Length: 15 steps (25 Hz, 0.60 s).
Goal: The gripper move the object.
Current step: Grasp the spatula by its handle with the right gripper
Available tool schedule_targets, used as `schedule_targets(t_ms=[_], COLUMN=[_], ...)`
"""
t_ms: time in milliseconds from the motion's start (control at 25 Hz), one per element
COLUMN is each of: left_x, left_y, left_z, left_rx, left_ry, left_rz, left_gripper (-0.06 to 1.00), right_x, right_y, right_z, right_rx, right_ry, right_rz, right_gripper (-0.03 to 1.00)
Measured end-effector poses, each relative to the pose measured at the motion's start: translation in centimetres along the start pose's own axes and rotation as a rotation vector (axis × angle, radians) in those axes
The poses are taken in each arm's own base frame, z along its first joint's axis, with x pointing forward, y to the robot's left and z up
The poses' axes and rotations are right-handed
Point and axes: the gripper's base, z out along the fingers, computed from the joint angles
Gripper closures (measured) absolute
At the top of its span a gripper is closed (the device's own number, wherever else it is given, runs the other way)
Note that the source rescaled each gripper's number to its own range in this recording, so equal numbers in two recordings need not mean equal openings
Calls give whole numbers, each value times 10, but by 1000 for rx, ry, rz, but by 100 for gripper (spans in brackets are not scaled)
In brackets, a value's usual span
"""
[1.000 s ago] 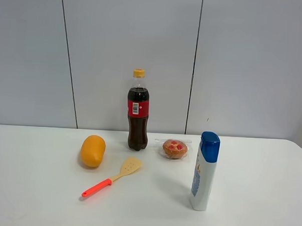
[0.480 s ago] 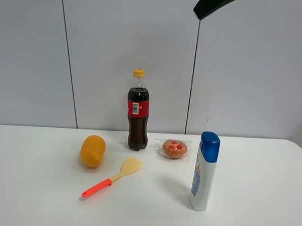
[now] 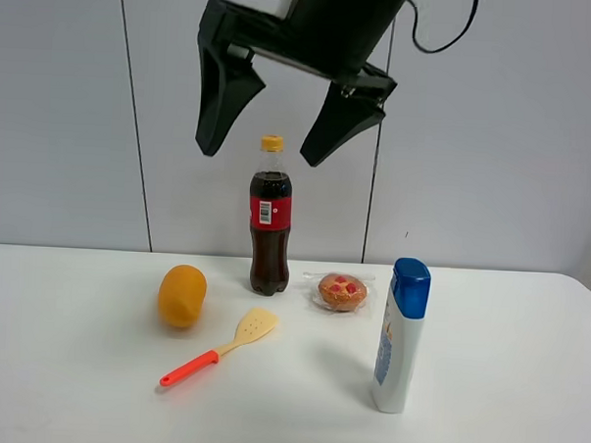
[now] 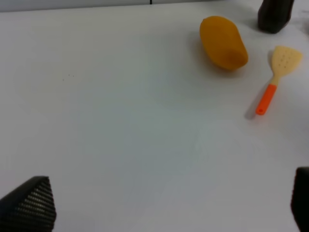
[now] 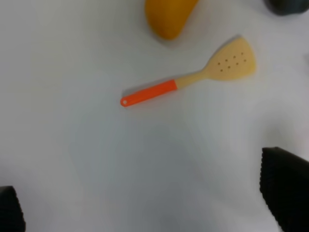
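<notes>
The spatula, with a pale yellow slotted blade and a red-orange handle, lies flat on the white table, left of centre. It also shows in the right wrist view and the left wrist view. My right gripper, a black claw, hangs open and empty high above the table, in front of the cola bottle's cap. In its wrist view the spatula lies below and ahead of the spread fingers. My left gripper is open and empty, far from the spatula, and out of the exterior view.
An orange oval fruit lies just left of the spatula's blade. A cola bottle stands behind it. A wrapped pastry lies right of the bottle. A white and blue bottle stands front right.
My right arm has come down into the exterior view from the upper right, and its open claw now hangs above the bottle. The objects on the table have not moved.
</notes>
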Motion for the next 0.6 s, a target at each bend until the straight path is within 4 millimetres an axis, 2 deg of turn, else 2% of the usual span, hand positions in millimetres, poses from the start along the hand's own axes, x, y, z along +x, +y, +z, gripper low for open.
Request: schedule_targets(t_ms=[400,600], left_x=[0,0], left_y=[0,0], left_z=[0,0], left_rx=[0,0], left_ry=[0,0], left_rz=[-1,-1], left_gripper=[-6,-6], right_x=[-2,1], right_y=[-12,-11], right_z=[76,90], right_rx=[-12,4], right_ry=[71,93], right_rz=[201,331], right_gripper=[-3,-3])
